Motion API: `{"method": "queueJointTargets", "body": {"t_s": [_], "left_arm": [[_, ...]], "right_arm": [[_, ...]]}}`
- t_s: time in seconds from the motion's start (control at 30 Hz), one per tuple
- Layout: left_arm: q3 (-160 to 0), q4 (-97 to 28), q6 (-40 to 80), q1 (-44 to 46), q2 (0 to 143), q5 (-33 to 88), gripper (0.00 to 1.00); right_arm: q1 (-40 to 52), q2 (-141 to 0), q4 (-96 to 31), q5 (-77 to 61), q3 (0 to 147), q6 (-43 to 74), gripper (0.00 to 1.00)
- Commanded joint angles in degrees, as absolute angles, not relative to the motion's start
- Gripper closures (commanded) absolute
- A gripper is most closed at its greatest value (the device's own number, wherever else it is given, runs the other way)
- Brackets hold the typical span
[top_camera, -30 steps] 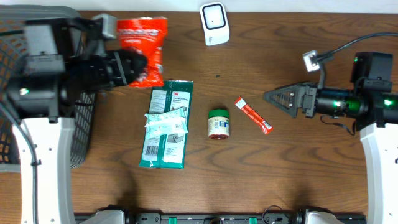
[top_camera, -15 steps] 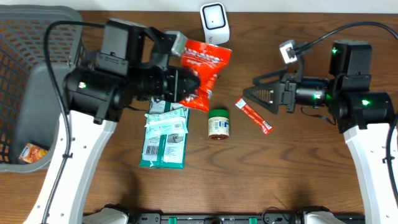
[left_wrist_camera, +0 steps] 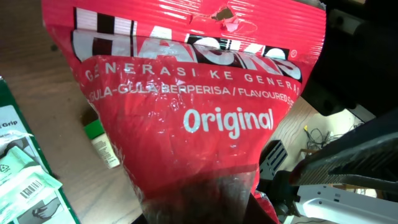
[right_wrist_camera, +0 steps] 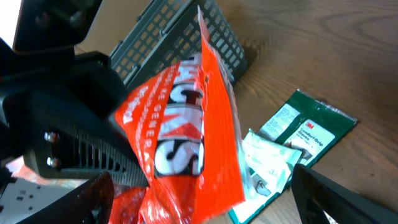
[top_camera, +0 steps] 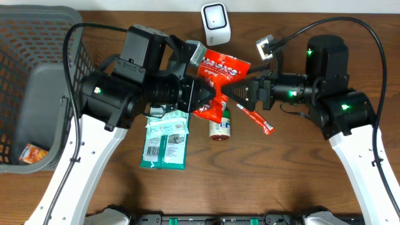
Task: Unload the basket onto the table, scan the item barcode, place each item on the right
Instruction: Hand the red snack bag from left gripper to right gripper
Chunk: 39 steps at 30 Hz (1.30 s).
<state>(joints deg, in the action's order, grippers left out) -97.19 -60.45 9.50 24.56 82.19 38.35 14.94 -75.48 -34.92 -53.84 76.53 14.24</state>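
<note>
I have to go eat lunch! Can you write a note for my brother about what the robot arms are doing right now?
Left gripper: shut on the red snack bag, held up just below the white scanner.
Right gripper: open, right at the bag, not gripping.
On the table: green pack, small jar, red sachet. Basket on the left.
Done: bag picked up.
Left: show its barcode to the scanner; no barcode visible on the bag yet.

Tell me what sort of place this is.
Probably a mock shop checkout on a table: a barcode scanner, a grey basket, and packaged goods like the red snack bag.
</note>
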Motion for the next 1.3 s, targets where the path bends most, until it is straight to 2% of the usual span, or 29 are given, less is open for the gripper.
{"method": "queueJointTargets", "body": {"t_s": [0.0,0.2,0.3,0.37,0.4,0.43,0.47,0.53,0.63,0.9,0.97,1.03,1.27], "left_arm": [[-97.6,-60.9,10.2,24.7,82.0,38.3,0.93],[-97.6,-61.1,10.2,24.7,82.0,39.4,0.93],[-97.6,-61.1,10.2,24.7,82.0,40.0,0.93],[-97.6,-61.0,10.2,24.7,82.0,40.0,0.93],[-97.6,-61.0,10.2,24.7,82.0,40.0,0.92],[-97.6,-61.0,10.2,24.7,82.0,40.0,0.93],[-97.6,-61.0,10.2,24.7,82.0,39.8,0.93],[-97.6,-61.0,10.1,24.7,82.0,38.9,0.93],[-97.6,-61.0,10.0,24.7,82.0,37.4,0.93],[-97.6,-61.0,10.0,24.7,82.1,37.5,0.93],[-97.6,-61.0,10.0,24.7,82.1,37.5,0.93],[-97.6,-60.9,9.9,24.7,82.1,38.2,0.93],[-97.6,-60.1,9.7,25.5,82.0,42.0,0.93]], "right_arm": [[15.6,-75.4,-34.3,-50.5,77.1,17.4,0.14],[17.0,-76.9,-34.2,-48.6,77.1,17.4,0.18],[17.7,-78.4,-33.7,-48.7,77.1,17.9,0.27],[17.8,-78.7,-33.3,-49.1,77.1,18.0,0.37],[17.8,-78.7,-33.1,-49.2,77.1,18.0,0.45],[17.8,-78.6,-32.5,-49.6,77.1,18.0,0.60],[17.8,-78.6,-31.9,-50.2,77.1,18.0,0.67],[17.8,-78.6,-30.7,-51.2,77.1,18.0,0.78],[17.7,-78.6,-29.5,-51.5,77.1,18.0,0.99],[17.7,-78.6,-29.5,-51.5,77.1,18.2,0.98],[17.7,-78.7,-29.6,-51.4,77.1,18.2,0.59],[17.7,-78.8,-29.7,-50.8,77.1,18.2,0.47],[17.7,-78.9,-28.1,-49.4,77.1,20.7,0.44]]}}
